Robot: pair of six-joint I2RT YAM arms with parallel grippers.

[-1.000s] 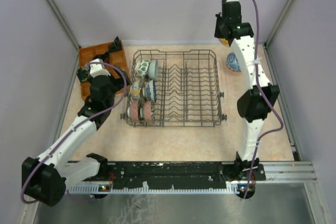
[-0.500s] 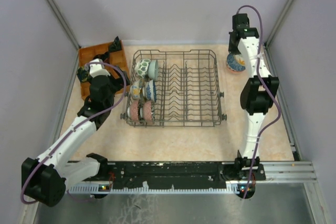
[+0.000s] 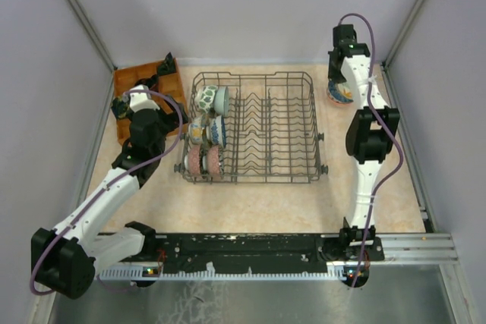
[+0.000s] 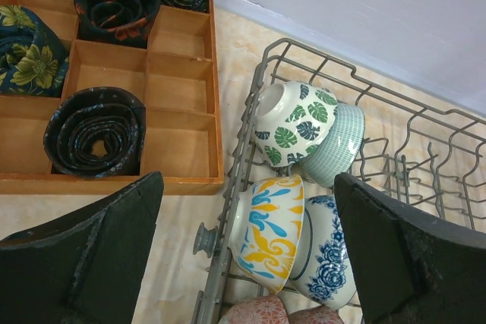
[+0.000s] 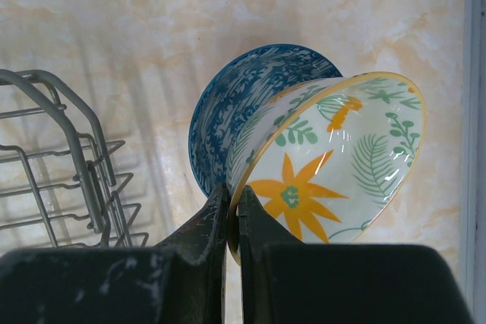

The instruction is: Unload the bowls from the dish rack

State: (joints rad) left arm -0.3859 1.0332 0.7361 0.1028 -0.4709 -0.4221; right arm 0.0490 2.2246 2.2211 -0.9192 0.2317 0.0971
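The dark wire dish rack (image 3: pixel 254 73) stands mid-table. Several bowls lean on edge in its left end: a green-leaf one (image 4: pixel 292 121), a pale green one (image 4: pixel 338 144), a yellow-and-blue one (image 4: pixel 272 229), a blue-flower one (image 4: pixel 328 252) and two pink ones (image 3: pixel 203 161). My left gripper (image 4: pixel 249 187) hangs open above the rack's left rim, holding nothing. At the back right, my right gripper (image 5: pixel 234 196) is shut on the rim of a white bowl with an orange flower (image 5: pixel 334 157). That bowl is tilted over a blue bowl (image 5: pixel 243 96) that sits on the table.
An orange-brown compartment tray (image 4: pixel 182 111) with rolled dark cloths (image 4: pixel 93 133) lies left of the rack, at the back left corner. The right wall rail (image 5: pixel 474 111) runs close beside the held bowl. The rack's right part holds only upright tines (image 3: pixel 281 130).
My right arm has swung right and come down with the flower bowl, to just above the blue bowl. The left arm has not moved.
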